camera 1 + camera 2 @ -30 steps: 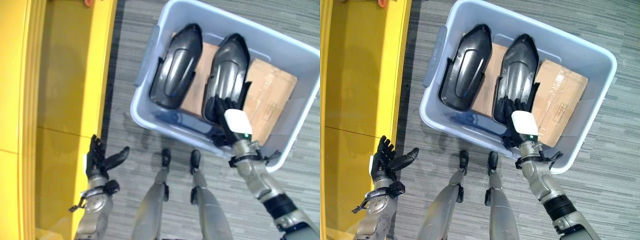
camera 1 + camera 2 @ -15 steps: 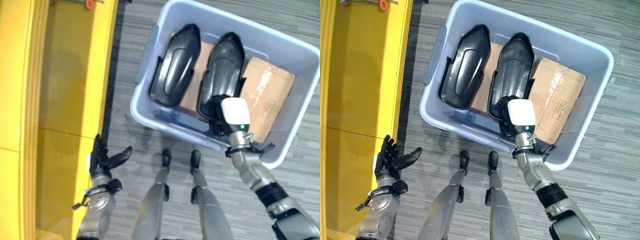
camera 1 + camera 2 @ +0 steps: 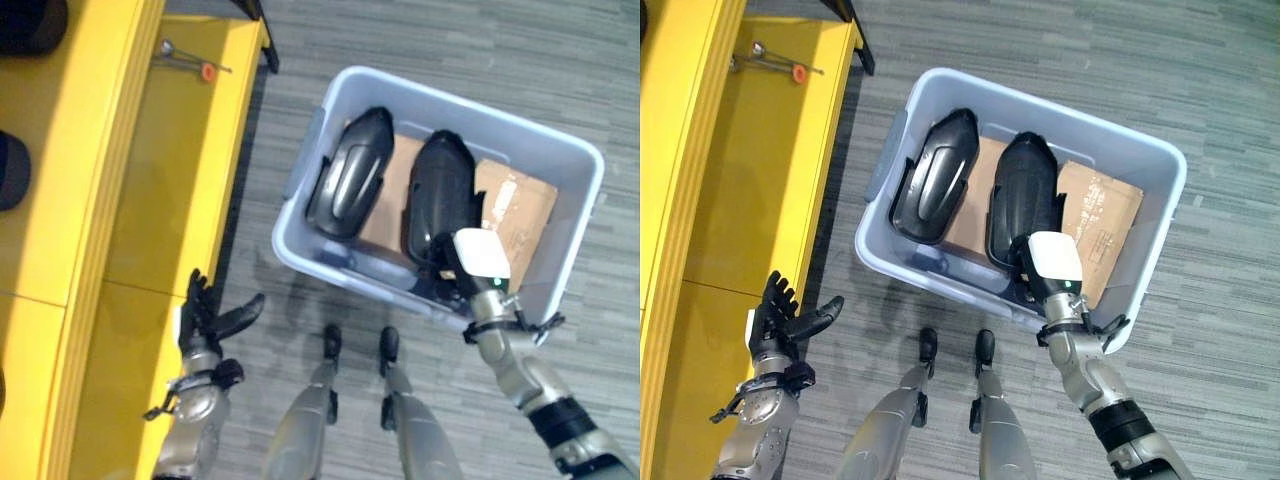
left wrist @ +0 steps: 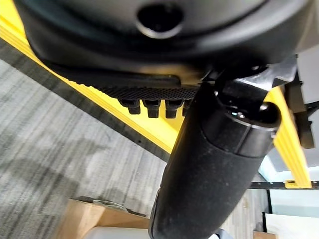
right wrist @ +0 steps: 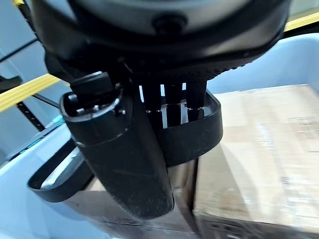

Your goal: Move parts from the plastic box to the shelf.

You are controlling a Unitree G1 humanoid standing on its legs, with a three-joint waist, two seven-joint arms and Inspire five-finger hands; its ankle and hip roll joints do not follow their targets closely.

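Note:
A pale blue plastic box stands on a cardboard box. Two black moulded parts lie side by side in it: the left one and the right one. They rest on brown cardboard. My right hand reaches into the box at the near end of the right part. In the right wrist view its fingers hook over that part's rim, with the thumb on the outer side. My left hand hangs open beside the yellow shelf, holding nothing.
A thin metal tool with an orange tip lies on the shelf's far end. Dark rounded things sit on the upper shelf level at far left. Grey carpet surrounds the box.
The whole picture has shifted: the camera has pulled back, and more shelf and floor show. My right hand is now closing on the right part's near end. The left hand has hardly moved.

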